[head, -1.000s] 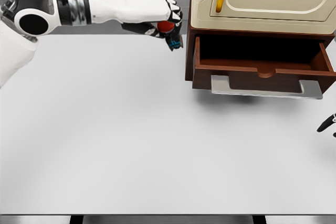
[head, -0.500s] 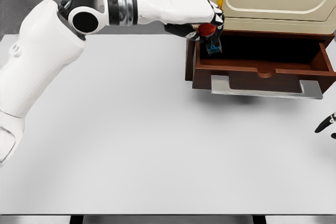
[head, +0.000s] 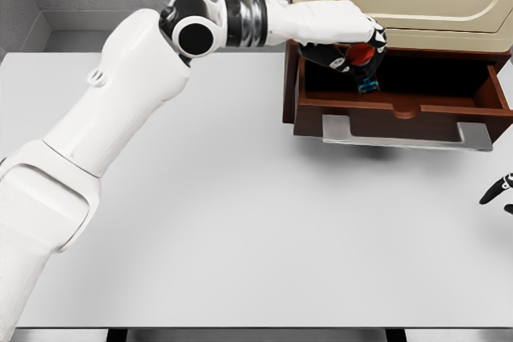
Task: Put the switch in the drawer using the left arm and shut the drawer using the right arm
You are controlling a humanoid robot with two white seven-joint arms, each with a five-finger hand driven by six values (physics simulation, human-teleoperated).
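Left hand (head: 353, 47) curled tight around the switch (head: 365, 66), above the open drawer (head: 401, 106).

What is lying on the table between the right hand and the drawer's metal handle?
Nothing: in the head view, only bare white table separates the right hand, at the right edge, from the drawer's metal handle.

The switch (head: 365, 66), red on top with a blue base, hangs tilted over the left part of the open drawer (head: 398, 90), base pointing down into it. The drawer is dark brown wood, pulled out toward the near side, a flat grey handle on its front, under a cream cabinet at the far right.
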